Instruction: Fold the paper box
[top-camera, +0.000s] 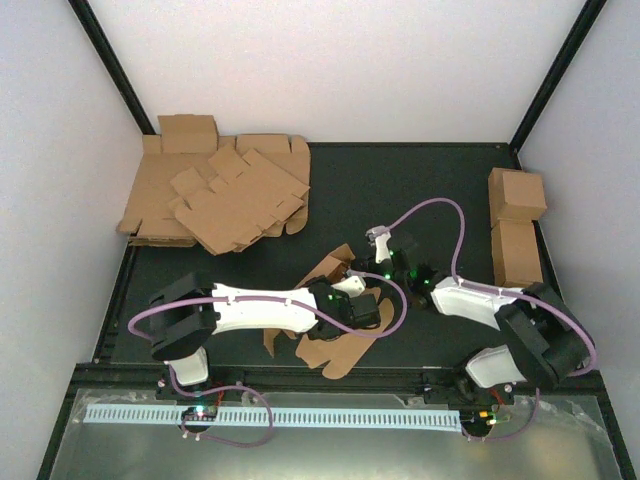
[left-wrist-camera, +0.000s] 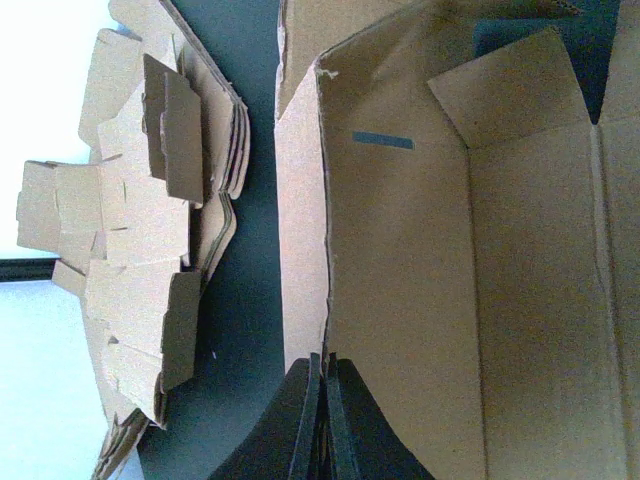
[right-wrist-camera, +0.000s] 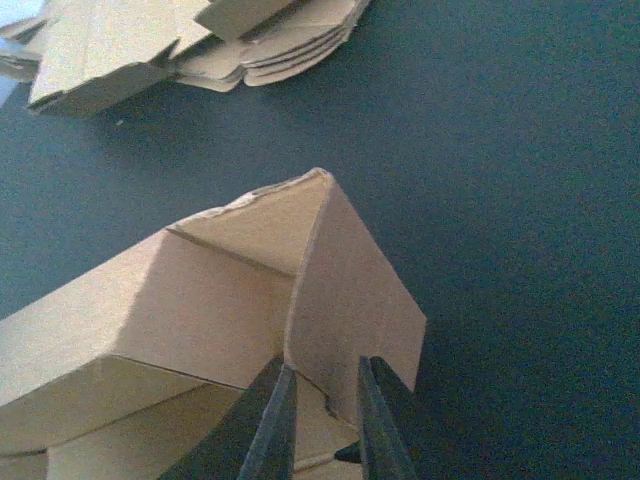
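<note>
The paper box (top-camera: 335, 345) lies half-formed at the table's middle, with brown flaps spread toward the near edge. In the left wrist view its inside (left-wrist-camera: 400, 300) shows a raised side wall with a small slot. My left gripper (top-camera: 350, 300) (left-wrist-camera: 325, 375) is shut on the near end of that wall's edge. In the right wrist view an upright corner flap of the paper box (right-wrist-camera: 340, 290) rises beside a folded wall. My right gripper (top-camera: 358, 268) (right-wrist-camera: 325, 400) stands at the flap's lower edge, its fingers a little apart with cardboard showing in the gap.
A loose stack of flat brown blanks (top-camera: 225, 195) (left-wrist-camera: 140, 250) (right-wrist-camera: 200, 50) fills the far left corner. Two finished cartons (top-camera: 517, 195) (top-camera: 517, 255) stand along the right edge. White walls close in the dark mat (top-camera: 400, 190) at the back and on both sides.
</note>
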